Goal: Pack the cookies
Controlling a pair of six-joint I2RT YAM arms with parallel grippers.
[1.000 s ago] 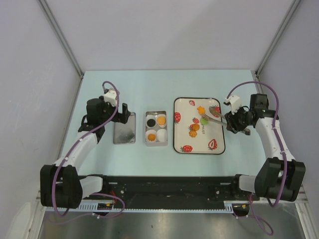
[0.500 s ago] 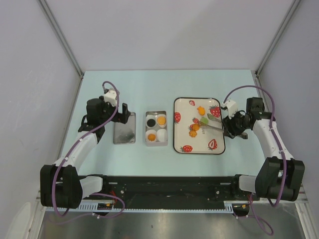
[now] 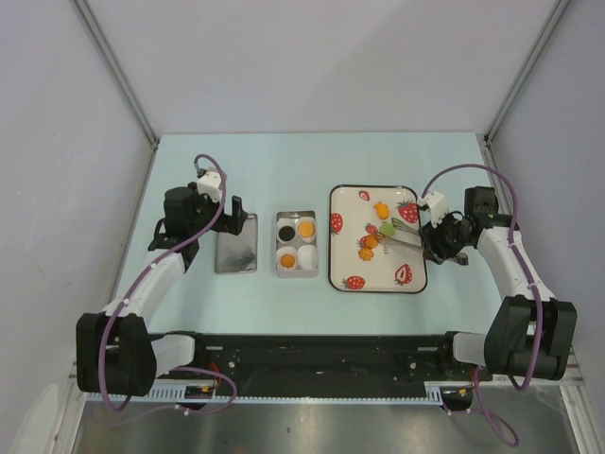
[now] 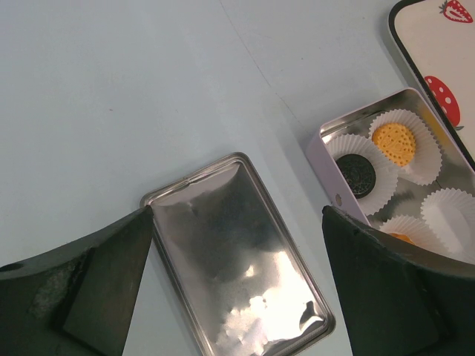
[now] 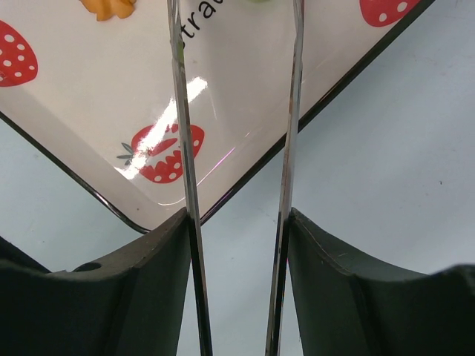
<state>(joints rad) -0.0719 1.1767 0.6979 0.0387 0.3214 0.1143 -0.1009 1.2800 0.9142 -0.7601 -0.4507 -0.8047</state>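
Note:
A black cookie (image 3: 286, 230) (image 4: 358, 174) and two orange cookies (image 3: 306, 228) (image 4: 393, 143) sit in white paper cups inside the small tin (image 3: 295, 215) (image 4: 326, 159). The second orange cookie (image 3: 286, 260) is in the near-left cup. A green cookie (image 3: 386, 229) lies on the strawberry tray (image 3: 383, 267) (image 5: 96, 89). My right gripper (image 3: 429, 236) (image 5: 239, 222) holds metal tongs (image 3: 405, 234) (image 5: 182, 133). Their two arms stand spread, and their tips reach over the tray beside the green cookie. My left gripper (image 3: 236, 210) (image 4: 237, 215) hangs open over the tin lid (image 3: 236, 244) (image 4: 237, 259).
One paper cup (image 3: 307, 253) (image 4: 453, 211) in the tin holds nothing. Orange flower shapes (image 3: 370, 241) (image 5: 107, 7) lie on the tray, which is marked with red strawberries. The lid lies flat left of the tin, inner side up. Grey walls close in the table on three sides.
My right gripper has moved nearer and slightly left with the tongs, whose tips now reach the green cookie. The tongs' arms stand a little wider apart. The left arm has not moved.

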